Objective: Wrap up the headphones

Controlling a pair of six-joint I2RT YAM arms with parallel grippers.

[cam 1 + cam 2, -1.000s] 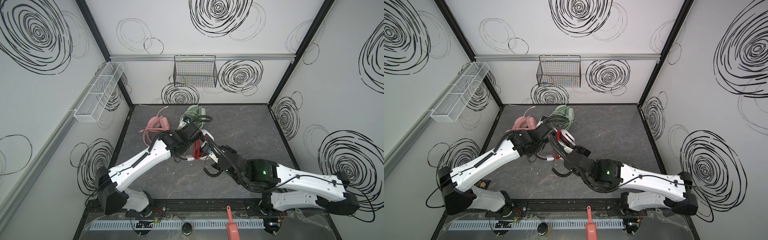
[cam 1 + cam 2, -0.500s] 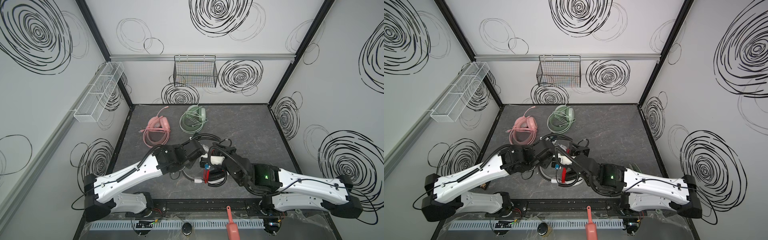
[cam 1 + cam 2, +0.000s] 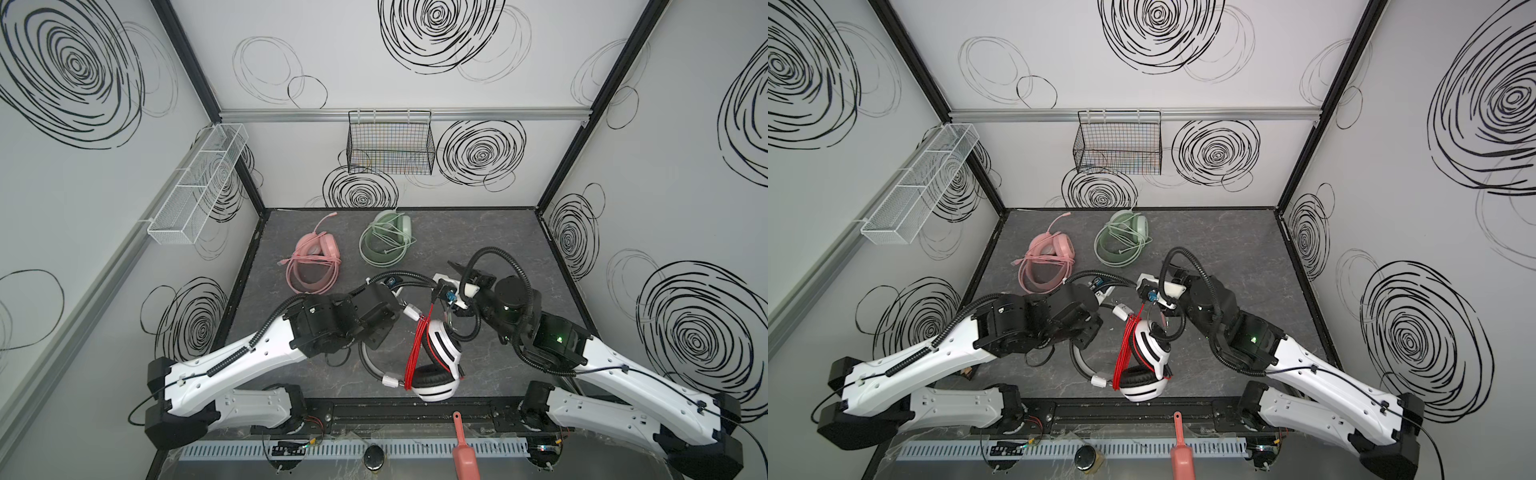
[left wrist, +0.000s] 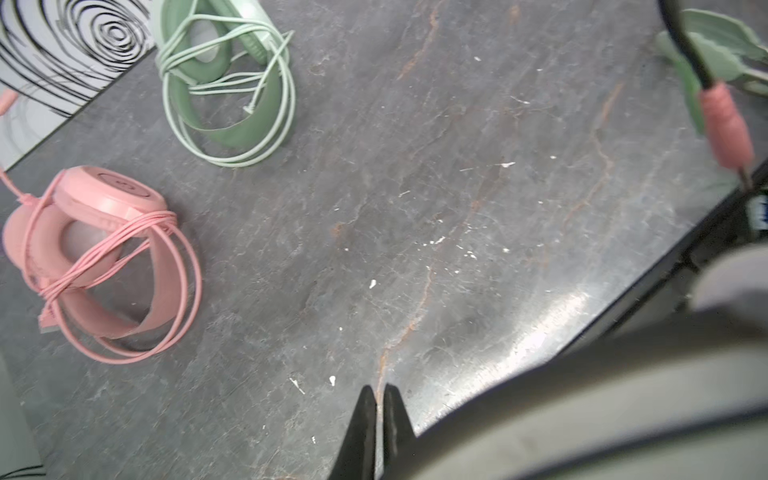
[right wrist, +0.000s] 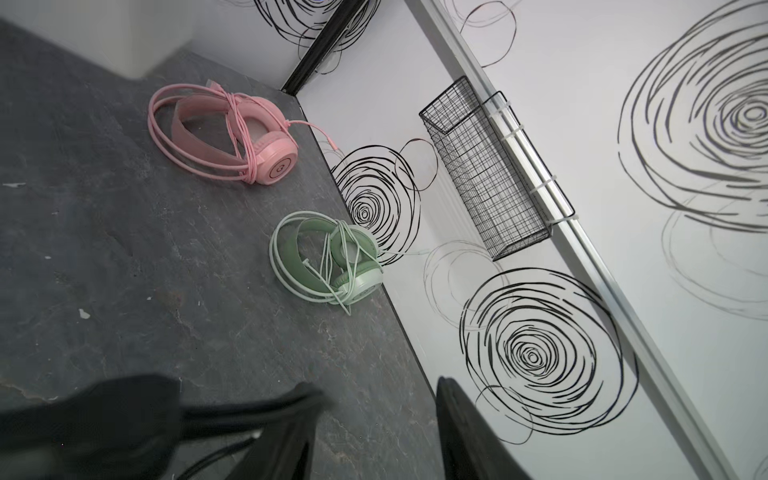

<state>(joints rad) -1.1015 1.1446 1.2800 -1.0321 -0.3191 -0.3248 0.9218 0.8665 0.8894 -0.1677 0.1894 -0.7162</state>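
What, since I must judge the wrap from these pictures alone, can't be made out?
- Red cable: in both top views its upper end runs up among black hoses; where it ends cannot be told.
- White-and-black headphones: headband partly hidden under the left arm in both top views.
- Left gripper: hidden under its arm in top views; cut off by the left wrist view's edge.
- Right gripper: one finger blurred in the right wrist view.
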